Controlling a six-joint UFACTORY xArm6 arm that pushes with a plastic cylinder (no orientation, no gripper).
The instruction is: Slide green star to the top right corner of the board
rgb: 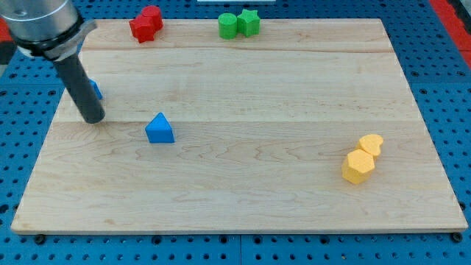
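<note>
Two yellow blocks sit nearest the view's bottom, far to the right of my tip: a yellow hexagon and, touching it on its upper right, a smaller yellow block whose shape I cannot make out. My tip rests on the wooden board near its left edge. The rod has no jaws, so it grips nothing, and the end touches no block. To the right of my tip, a little lower in the view, stands a blue triangular block, apart from it. Just behind the rod, mostly hidden by it, a second blue block peeks out. Farther off, toward the view's top and right of my tip, lie two red blocks pressed together. Farther right still, along the same top edge, a green cylinder touches the green star, which lies near the middle of that edge, well apart from my tip.
</note>
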